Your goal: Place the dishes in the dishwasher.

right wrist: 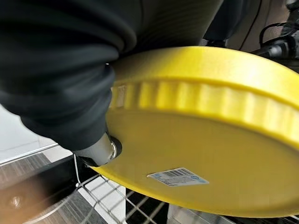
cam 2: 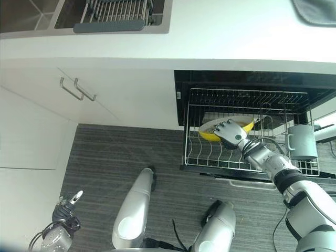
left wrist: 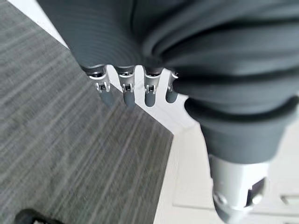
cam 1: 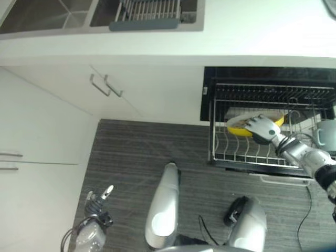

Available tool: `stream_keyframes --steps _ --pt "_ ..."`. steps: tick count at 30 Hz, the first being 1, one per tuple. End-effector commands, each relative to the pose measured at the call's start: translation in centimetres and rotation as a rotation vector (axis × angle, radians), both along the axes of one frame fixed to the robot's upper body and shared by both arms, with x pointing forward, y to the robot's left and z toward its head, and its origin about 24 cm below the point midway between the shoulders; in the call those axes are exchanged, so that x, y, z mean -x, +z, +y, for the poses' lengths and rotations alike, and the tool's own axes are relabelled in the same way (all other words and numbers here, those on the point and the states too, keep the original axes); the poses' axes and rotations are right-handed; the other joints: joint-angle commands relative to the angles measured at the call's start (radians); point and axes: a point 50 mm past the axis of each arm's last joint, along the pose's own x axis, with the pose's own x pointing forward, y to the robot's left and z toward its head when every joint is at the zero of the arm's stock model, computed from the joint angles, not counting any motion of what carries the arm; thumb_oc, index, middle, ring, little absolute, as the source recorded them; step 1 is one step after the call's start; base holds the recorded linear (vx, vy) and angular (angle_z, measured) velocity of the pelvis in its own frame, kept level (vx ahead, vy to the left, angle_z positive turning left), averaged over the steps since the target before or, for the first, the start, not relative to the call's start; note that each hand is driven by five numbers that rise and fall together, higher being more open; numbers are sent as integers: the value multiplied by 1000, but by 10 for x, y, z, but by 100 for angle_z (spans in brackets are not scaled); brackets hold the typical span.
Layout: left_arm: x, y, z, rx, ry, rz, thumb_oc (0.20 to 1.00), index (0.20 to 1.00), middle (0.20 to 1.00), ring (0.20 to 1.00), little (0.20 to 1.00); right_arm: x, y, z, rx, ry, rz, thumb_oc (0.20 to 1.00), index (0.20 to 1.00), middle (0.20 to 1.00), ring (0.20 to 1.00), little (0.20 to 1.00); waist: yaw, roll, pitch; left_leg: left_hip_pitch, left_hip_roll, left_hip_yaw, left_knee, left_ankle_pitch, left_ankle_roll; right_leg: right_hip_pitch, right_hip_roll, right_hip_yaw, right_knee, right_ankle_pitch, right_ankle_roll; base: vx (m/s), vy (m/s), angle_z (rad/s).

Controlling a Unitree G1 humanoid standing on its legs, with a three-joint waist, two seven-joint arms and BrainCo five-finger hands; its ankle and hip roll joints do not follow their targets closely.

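Yellow and ribbed round its rim, the plate (cam 2: 212,130) is clasped in the right hand (cam 2: 229,133), held tilted just above the tines at the back left of the pulled-out dishwasher rack (cam 2: 210,157), so the coming move looks to turn on tipping it on edge between those wires. Its underside, in the right wrist view, carries a small white barcode sticker (right wrist: 177,177) whose print is too fine to read. Hanging low over the grey floor (cam 1: 131,152), well apart from the rack, the left hand (cam 1: 97,202) has its fingers relaxed and grips nothing; a grey mug (cam 2: 302,142) sits at the rack's right end.
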Motion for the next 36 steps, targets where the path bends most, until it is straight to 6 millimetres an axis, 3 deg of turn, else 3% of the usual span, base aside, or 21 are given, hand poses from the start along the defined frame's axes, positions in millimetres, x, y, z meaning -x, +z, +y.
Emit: stream_keyframes --steps 1,8,9,19,22,27,32,36 --pt "0 17 23 -67 22 -59 1000 1000 1000 1000 1000 -13 34 6 -61 17 -153 200 200 200 200 200 34 -16 -70 17 -16 -47 26 7 41 -53 10 -4 16 96 -42 -72 9 -3" --pt "-4 25 27 -86 -14 -88 1000 1000 1000 1000 1000 -22 65 2 -4 4 -227 200 200 200 200 200 55 -18 -41 -33 -27 -55 12 24 46 -101 9 -1 12 110 -44 -56 -30 5" --pt "-6 28 29 -99 -26 -98 1000 1000 1000 1000 1000 -24 70 0 6 -6 -239 200 200 200 200 200 64 -21 -30 -33 -24 -57 19 1 46 -98 10 -4 20 91 -36 24 -101 17" --pt "-16 44 37 -130 -52 -160 1000 1000 1000 1000 1000 -26 77 -9 -78 -78 -284 200 200 200 200 200 80 -28 -7 -85 -40 -68 21 9 66 -139 24 -12 21 99 -46 -12 -84 5" --pt "-18 46 37 -131 -53 -173 1000 1000 1000 1000 1000 -26 74 -11 -99 -83 -292 200 200 200 200 200 80 -19 -2 -95 -46 -66 28 8 69 -148 21 -11 28 97 -48 -2 -14 -1" --pt "-18 45 36 -97 -34 -203 1000 1000 1000 1000 1000 -22 76 -6 -143 37 -409 200 200 200 200 200 73 33 6 -162 -76 -57 80 -5 83 -230 11 19 86 79 -59 -25 35 1" --pt "-13 41 37 -76 -9 -225 1000 1000 1000 1000 1000 -23 78 -1 -165 52 -499 200 200 200 200 200 63 58 8 -231 -93 -52 135 -19 91 -312 19 53 138 70 -66 -21 29 -5" --pt "-17 41 36 -44 7 -253 1000 1000 1000 1000 1000 -26 73 4 -227 33 -471 200 200 200 200 200 54 71 8 -254 -90 -42 146 -20 92 -343 22 70 155 67 -69 -17 28 -7"
